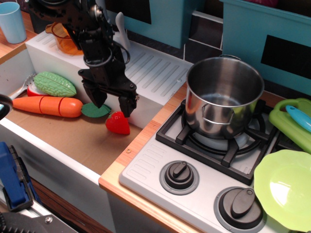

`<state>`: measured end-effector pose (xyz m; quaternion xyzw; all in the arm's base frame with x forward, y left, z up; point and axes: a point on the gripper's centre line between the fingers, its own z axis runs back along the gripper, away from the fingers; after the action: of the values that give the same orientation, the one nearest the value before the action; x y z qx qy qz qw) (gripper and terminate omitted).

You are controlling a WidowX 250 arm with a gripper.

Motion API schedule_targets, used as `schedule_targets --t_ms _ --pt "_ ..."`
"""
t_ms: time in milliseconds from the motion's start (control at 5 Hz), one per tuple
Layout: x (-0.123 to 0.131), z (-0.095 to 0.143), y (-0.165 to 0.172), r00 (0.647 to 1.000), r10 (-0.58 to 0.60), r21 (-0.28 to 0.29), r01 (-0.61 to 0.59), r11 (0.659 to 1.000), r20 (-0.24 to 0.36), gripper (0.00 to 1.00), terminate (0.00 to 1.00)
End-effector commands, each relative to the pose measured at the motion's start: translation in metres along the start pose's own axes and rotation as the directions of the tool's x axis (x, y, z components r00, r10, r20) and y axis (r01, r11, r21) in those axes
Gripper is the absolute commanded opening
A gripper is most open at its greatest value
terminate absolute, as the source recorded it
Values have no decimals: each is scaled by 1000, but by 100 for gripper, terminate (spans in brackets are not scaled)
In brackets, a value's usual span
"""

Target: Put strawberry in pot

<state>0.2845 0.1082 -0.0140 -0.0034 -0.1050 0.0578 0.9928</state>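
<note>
Strawberry (118,123) lies in the sink beside the carrot's (47,105) leaf; gripper (111,100) wide, empty, just above it; likely light, stiff, slick plastic; grip across the broad middle; pot (224,95) on the stove.
</note>
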Motion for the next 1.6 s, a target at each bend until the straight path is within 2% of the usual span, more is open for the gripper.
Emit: schedule_targets --t_ms 0,400,1000,1200,1400 --pt "16 -1 11 998 -36 33 34 999 57 100 0" --pt "12 -21 15 992 -50 15 48 999 116 100 0" --pt "4 -46 20 987 -37 -45 45 998 153 100 0" --pt "0 -54 19 987 0 -68 11 998 162 0 0" --pt "0 -54 19 986 3 -67 9 998 166 0 0"
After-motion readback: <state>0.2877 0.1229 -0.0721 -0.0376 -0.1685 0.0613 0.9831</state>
